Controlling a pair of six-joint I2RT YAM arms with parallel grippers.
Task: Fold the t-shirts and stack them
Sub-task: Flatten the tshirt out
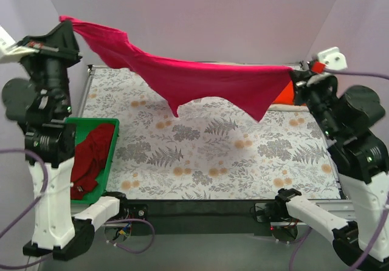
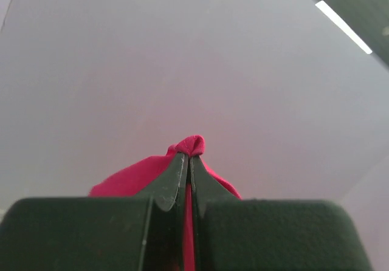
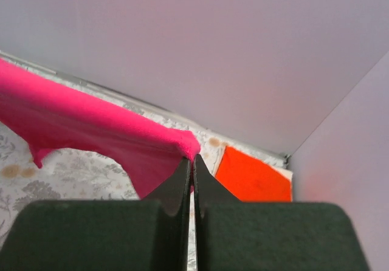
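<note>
- Magenta-pink t-shirt [image 1: 200, 79] hangs stretched in the air across the upper half of the top view. It runs from upper left to middle right, and its lower edge droops in points above the floral table [image 1: 213, 161] without touching it.
- Left gripper [image 2: 189, 155], high at the upper left, has its fingers pressed together on a small bunch of the pink cloth.
- Right gripper [image 3: 193, 158], lower at the right, is pinched closed on the opposite end.
- Pulling the shirt between two ends probably opens it out flat, ready to lay down for folding.
- Darker red t-shirt [image 1: 91, 158] lies crumpled in the green tray [image 1: 112, 152] at lower left.
- Orange-red t-shirt [image 1: 285, 93] lies flat at the far right edge, just behind the right gripper.
- Bare floral pattern shows under the hanging shirt, likely room enough to lay it down.
- Walls close in at left, back and right, leaving the raised left arm little margin.
</note>
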